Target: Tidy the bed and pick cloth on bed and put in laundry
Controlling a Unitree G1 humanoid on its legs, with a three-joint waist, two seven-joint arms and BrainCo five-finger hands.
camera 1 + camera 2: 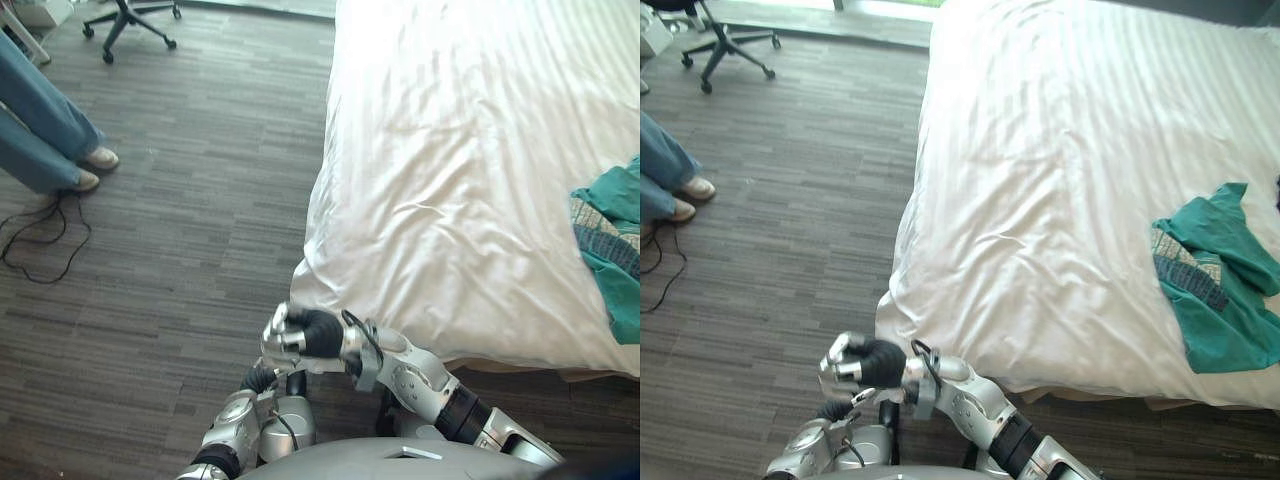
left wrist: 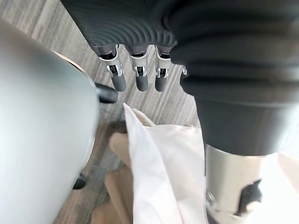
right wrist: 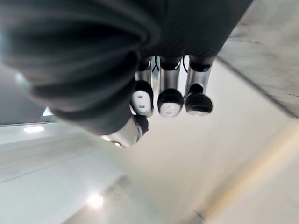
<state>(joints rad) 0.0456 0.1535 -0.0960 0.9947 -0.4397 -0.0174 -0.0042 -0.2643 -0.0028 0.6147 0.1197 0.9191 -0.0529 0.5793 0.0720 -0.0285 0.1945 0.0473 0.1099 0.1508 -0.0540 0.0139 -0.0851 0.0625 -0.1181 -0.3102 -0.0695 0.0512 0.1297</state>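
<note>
The cloth (image 1: 1220, 290) is a teal-green garment with a patterned patch. It lies crumpled on the right side of the bed (image 1: 1060, 180), close to the right edge and toward the near end. No hand touches it. Around it the white sheet (image 1: 450, 200) covers the whole bed. The sheet is rather smooth at the far part and has soft wrinkles near the near left corner, where it hangs down over the edge.

The right hand (image 1: 292, 331) hangs in front of this near left corner, above the floor (image 1: 180, 250) and well apart from the cloth. Its arm reaches in from the lower right. In its own wrist view the fingers (image 3: 170, 100) are curled in, with the dark tips turned back toward the palm, and they hold nothing.

The left hand (image 2: 141, 74) is low, just beside the same corner of the bed. Its fingers are straight and relaxed, they point down at the floor, and nothing is between them. Past them the sheet falls over the beige base of the bed (image 2: 117, 186).

On the far left a person's legs (image 1: 40, 130) in blue trousers and light shoes stand on the grey striped floor. Farther away is the wheeled foot of an office chair (image 1: 130, 20).
</note>
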